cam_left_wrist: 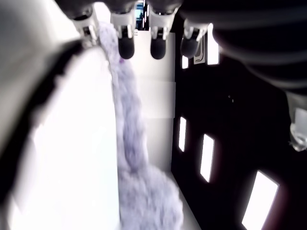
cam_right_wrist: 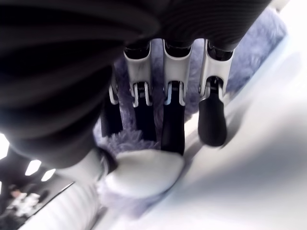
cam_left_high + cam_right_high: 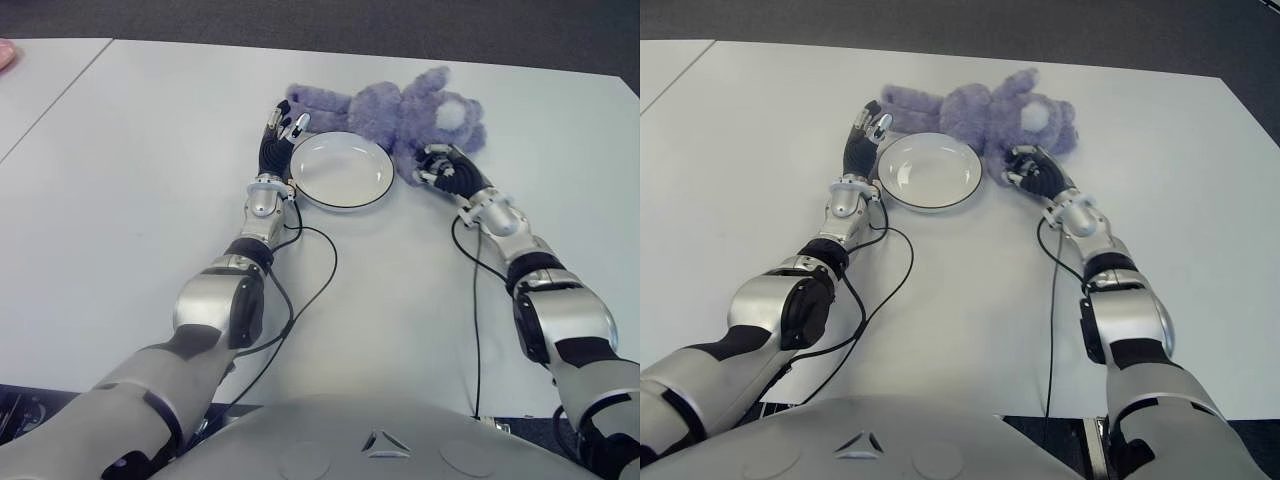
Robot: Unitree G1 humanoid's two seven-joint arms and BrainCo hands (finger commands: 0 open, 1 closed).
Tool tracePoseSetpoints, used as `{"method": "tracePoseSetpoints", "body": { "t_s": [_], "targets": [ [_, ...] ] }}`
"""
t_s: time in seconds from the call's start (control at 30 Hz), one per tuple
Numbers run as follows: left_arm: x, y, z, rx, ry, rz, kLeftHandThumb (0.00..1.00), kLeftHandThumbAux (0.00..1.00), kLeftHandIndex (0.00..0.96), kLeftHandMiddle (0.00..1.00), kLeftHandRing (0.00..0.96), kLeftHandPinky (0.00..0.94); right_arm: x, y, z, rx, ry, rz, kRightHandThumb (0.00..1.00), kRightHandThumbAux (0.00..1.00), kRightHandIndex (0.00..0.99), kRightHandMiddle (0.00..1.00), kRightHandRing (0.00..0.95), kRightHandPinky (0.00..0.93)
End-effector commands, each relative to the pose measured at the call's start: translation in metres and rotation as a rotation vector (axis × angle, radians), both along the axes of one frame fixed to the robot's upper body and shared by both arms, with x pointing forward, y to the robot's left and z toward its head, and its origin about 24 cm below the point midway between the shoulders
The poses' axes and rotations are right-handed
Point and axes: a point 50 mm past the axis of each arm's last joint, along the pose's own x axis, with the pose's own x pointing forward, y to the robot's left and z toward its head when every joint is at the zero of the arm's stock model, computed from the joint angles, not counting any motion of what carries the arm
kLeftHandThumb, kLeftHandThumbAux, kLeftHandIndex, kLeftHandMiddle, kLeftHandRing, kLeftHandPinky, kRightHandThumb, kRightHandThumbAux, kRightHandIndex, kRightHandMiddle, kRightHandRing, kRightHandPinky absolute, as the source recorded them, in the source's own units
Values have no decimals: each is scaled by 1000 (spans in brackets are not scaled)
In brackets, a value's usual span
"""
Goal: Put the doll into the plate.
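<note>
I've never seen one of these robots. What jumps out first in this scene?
A fluffy purple doll lies on the white table, just behind an empty white plate. The left hand reaches beside the plate's left edge at the doll's leg, while the right hand closes on the doll right of the plate.

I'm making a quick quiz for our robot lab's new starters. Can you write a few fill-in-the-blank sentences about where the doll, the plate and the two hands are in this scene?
1. The purple doll lies on the white table just behind the ____.
2. The white plate holds ____.
3. The right hand has its fingers pressed into the doll's ____.
4. The left hand shows beside the plate's ____ edge.

Missing words: plate; nothing; fur; left
</note>
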Motion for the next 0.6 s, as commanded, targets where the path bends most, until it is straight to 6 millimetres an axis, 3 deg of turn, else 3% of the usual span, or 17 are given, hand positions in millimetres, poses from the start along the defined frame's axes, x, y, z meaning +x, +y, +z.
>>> {"method": "tracePoseSetpoints", "body": {
  "t_s": [0.03, 0.27, 0.6],
  "targets": [
    [-68, 0, -103, -43, 561, 24, 0, 429, 0, 15, 12, 19, -57, -35, -56, -11, 315, 28, 684, 734, 427, 706, 751, 792],
    [-68, -2, -102, -25, 547, 24, 0, 425, 0, 14, 12, 24, -66, -44, -54, 55, 312, 23, 678, 736, 424, 723, 761, 765],
    [-67, -1, -102, -19, 543, 28, 0, 426, 0, 15, 13, 22, -66, -59, -30, 149, 256, 3, 670, 740, 411, 596, 639, 605]
  ]
}}
